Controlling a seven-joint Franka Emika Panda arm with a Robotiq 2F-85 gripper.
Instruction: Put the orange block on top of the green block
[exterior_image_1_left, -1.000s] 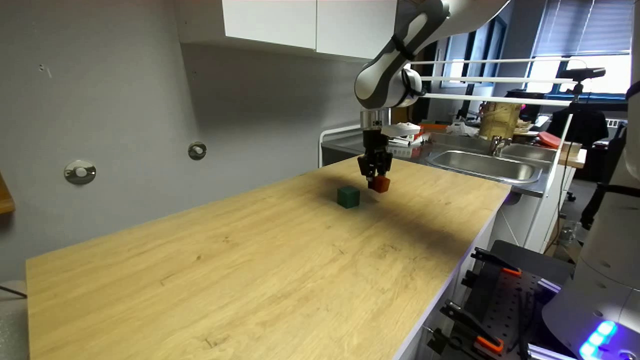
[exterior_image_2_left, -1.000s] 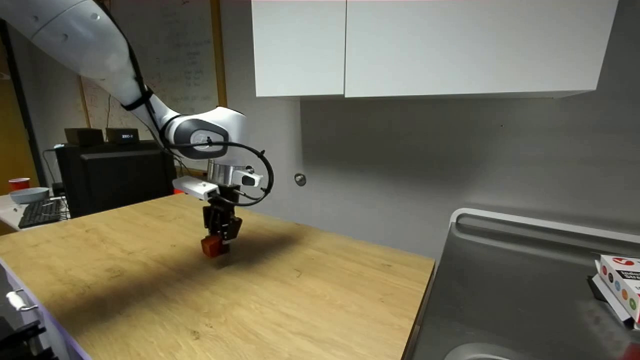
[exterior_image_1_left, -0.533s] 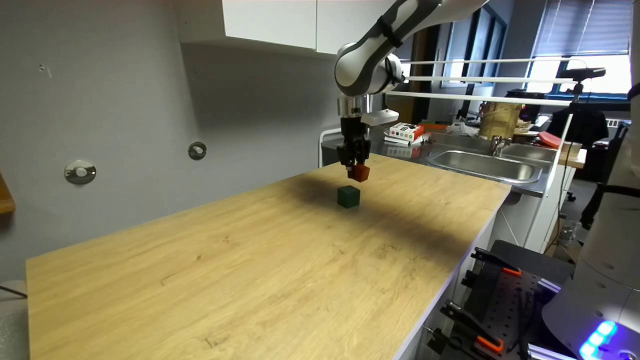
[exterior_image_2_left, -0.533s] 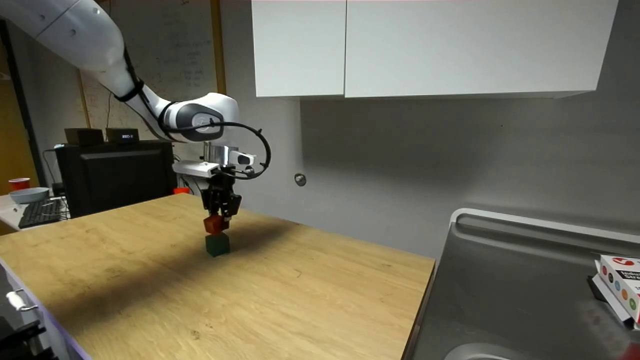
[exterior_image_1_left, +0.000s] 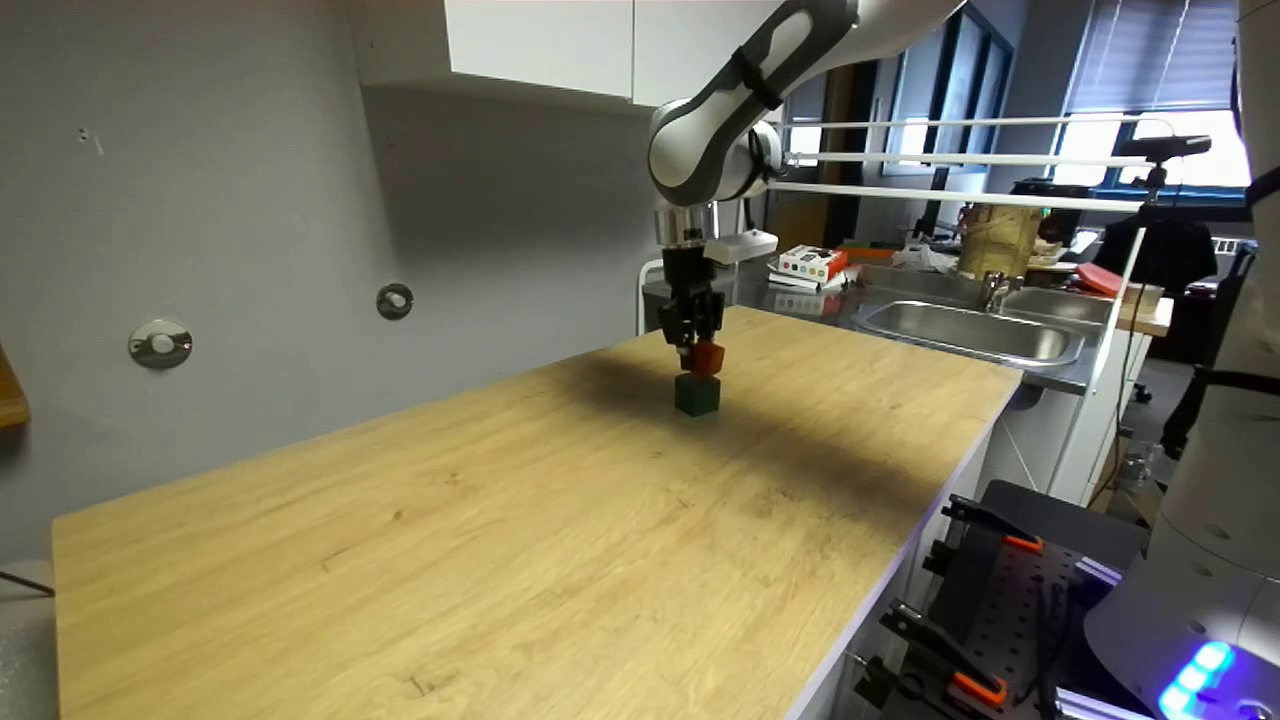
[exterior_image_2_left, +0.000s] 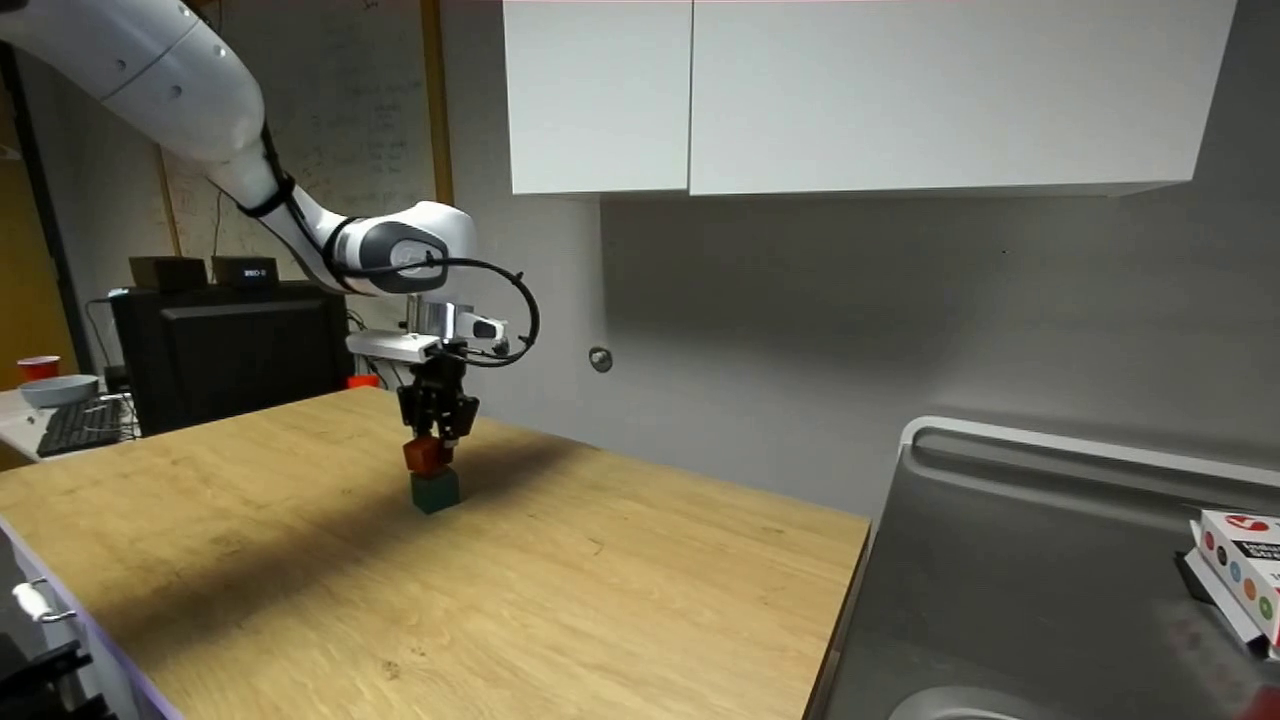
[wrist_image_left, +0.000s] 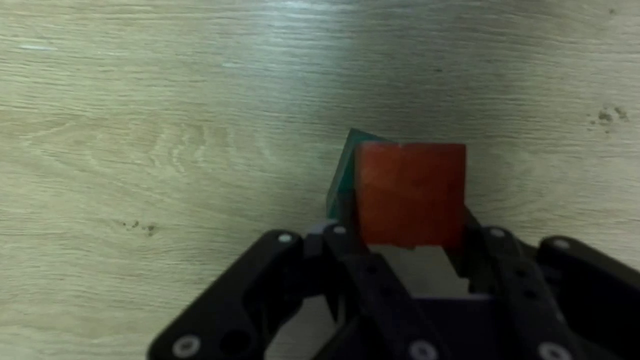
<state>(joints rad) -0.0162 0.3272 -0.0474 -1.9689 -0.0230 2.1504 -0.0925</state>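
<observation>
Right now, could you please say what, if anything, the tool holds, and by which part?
The tool holds the orange block by two opposite side faces.

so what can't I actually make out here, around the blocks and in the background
Green block: in the wrist view, mostly hidden by the orange block and end effector.
Whether the blocks touch: in both exterior views, the orange block covers part of the green block's top.
Whiteboard writing: too faint and blurred to read in an exterior view.
Robot base: cut off by the right edge in an exterior view.
</observation>
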